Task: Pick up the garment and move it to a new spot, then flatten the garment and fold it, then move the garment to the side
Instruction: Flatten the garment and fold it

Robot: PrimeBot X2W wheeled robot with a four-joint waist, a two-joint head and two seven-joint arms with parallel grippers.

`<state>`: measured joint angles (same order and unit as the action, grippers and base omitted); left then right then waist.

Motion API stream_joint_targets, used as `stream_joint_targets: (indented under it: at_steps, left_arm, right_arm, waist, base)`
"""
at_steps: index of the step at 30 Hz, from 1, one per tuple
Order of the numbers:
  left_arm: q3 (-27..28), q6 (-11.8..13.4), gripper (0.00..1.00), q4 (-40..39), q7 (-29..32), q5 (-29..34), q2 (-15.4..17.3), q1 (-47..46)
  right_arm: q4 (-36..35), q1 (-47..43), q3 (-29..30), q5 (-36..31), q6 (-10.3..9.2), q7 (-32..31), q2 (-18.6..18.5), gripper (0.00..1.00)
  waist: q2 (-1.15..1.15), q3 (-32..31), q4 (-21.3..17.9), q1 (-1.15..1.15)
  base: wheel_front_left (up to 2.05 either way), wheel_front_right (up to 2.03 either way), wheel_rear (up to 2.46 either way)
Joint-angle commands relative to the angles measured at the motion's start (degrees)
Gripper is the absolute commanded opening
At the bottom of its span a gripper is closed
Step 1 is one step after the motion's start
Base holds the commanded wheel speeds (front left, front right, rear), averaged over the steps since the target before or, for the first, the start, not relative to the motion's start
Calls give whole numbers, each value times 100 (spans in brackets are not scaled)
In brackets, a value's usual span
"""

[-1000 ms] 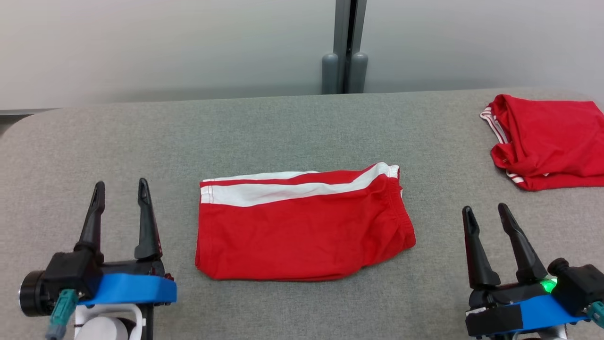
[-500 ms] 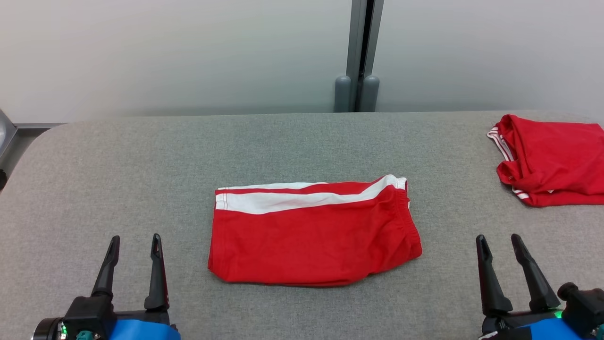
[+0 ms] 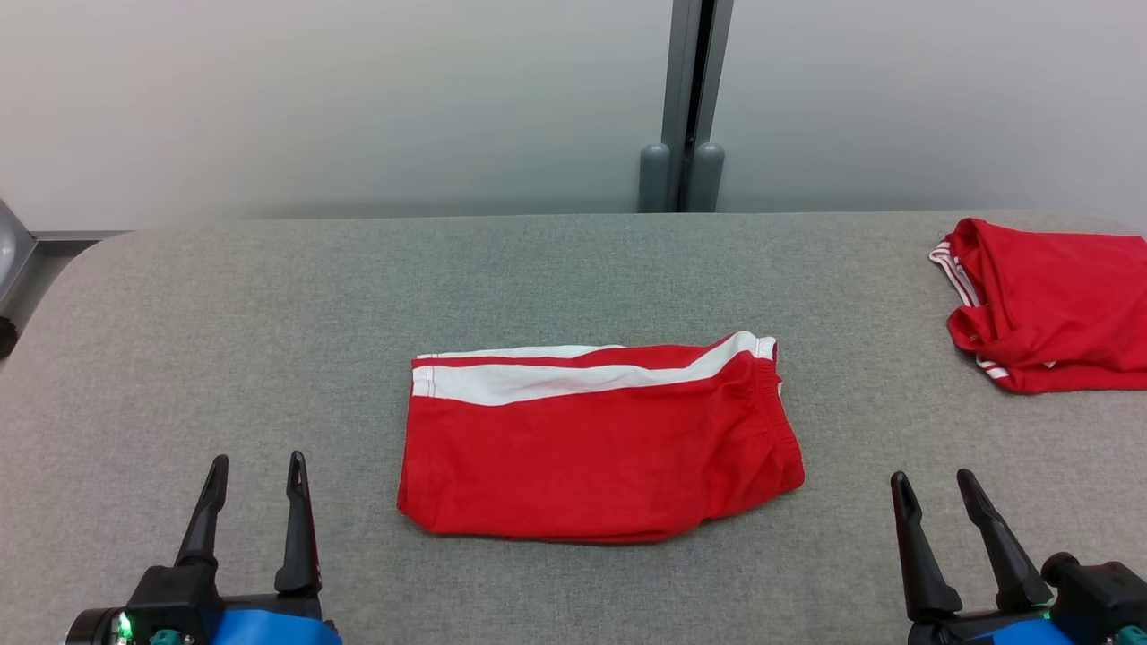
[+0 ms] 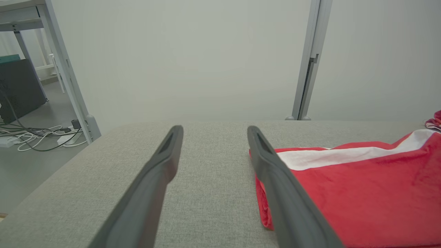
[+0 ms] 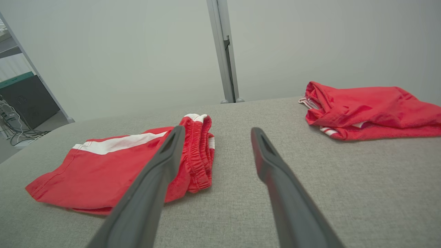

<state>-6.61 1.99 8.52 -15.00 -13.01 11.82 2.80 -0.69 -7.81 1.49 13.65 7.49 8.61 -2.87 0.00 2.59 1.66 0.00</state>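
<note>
You get bright, soft, even light from above in all three views, with no glare and nothing washed out. Shadows are faint: a thin dark line under the near edge of the shorts (image 3: 600,448) on the table (image 3: 269,305), and a dim band low on the wall (image 3: 358,193). The head view is sharp. In the left wrist view, the left gripper (image 4: 214,131) shows fingers (image 4: 151,186) that go soft-edged near the lens. In the right wrist view, wide-angle bend makes the post (image 5: 224,51) lean.

My head camera looks down on the tabletop (image 3: 269,296); both wrist cameras sit low, sharing the garment (image 3: 591,448).
</note>
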Motion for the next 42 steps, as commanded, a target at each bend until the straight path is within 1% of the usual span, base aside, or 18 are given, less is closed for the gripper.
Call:
stream_joint_targets:
  at_steps: [1,10,16,21,23,27,36,40,42]
  left_arm:
    - [22,-14,100,9,-23,49,-39,-79]
    - [166,-105,100,33,-22,177,-154,-47]
    - [197,-160,100,30,-23,267,-258,-128]
    - [202,-214,100,30,-23,323,-351,-253]
    - [202,-253,100,36,-23,350,-386,-288]
    - [188,-288,100,59,-23,403,-447,-396]
    - [269,-375,100,112,-23,472,-563,-553]
    - [309,-400,100,132,-24,518,-594,-563]
    - [329,-410,100,140,-24,522,-607,-575]
  right_arm:
    - [0,-14,-4,-17,1,-21,-4,100]
    - [74,133,57,-129,1,-14,-4,100]
    - [154,854,-187,-396,1,-94,-5,100]
    - [569,1799,-453,-585,1,-242,-17,100]
    - [940,2077,-514,-601,1,-294,-18,100]
    - [1828,2507,-464,-630,1,-183,-52,100]
    - [3823,2984,-142,-803,1,169,-93,100]
    - [4474,3081,-29,-713,1,304,-54,100]
    - [4740,3117,-64,-657,1,370,-41,100]
  waist:
    - [0,4,0,0]
    - [0,22,14,0]
    - [0,105,68,0]
    - [0,251,178,0]
    - [0,315,246,0]
    - [0,455,427,0]
    - [0,732,701,0]
    - [0,763,745,0]
    - [0,775,755,0]
  base:
    - [0,0,0]
    - [0,0,0]
    - [0,0,0]
    - [0,0,0]
    - [0,0,0]
    - [0,0,0]
    - [0,0,0]
    - [0,0,0]
    - [0,0,0]
